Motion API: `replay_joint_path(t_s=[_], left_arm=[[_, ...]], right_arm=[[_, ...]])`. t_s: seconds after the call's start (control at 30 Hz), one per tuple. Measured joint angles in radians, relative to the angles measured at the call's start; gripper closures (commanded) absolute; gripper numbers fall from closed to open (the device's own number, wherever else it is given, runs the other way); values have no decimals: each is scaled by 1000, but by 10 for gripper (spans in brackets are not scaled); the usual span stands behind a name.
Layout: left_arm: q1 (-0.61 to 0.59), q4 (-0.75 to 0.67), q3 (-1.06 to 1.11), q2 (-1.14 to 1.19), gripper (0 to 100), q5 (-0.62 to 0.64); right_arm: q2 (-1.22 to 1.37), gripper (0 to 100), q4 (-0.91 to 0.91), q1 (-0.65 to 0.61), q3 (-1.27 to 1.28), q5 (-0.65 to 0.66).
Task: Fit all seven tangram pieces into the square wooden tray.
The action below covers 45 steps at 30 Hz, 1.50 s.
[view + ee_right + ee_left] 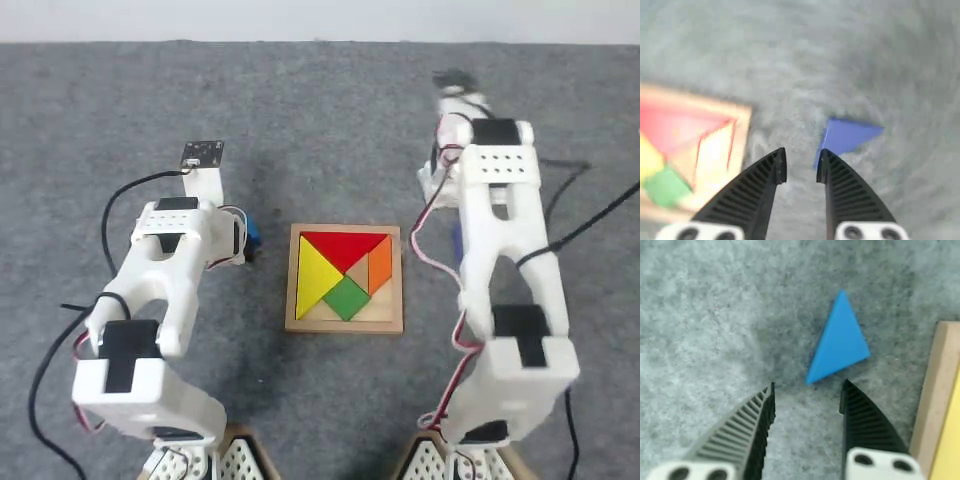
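Blue triangle (839,344) lies just ahead of my left gripper (808,384), jaws apart, empty; straddle its narrow width before closing.

Left pincer (808,384) gapes just short of blue triangle (840,340); tray edge (932,390), probably, beside.
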Motion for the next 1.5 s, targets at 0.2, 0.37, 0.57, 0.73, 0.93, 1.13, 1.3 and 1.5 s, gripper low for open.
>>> replay_joint_path(t_s=[0.2,0.37,0.57,0.73,0.93,1.13,1.3,1.5], left_arm=[[0,0,0,0,794,0],[0,0,0,0,794,0],[0,0,0,0,794,0],[0,0,0,0,794,0],[0,0,0,0,794,0],[0,0,0,0,794,0],[0,0,0,0,794,0],[0,0,0,0,794,0]], right_arm=[[-32,890,8,15,32,-44],[103,779,-103,75,41,-285],[285,735,-135,94,15,-474],[361,735,-158,95,-49,-514],[428,735,-158,100,-66,-603],[443,735,-160,98,-84,-667],[450,775,-160,98,-86,-671],[448,861,-158,114,-86,-664]])
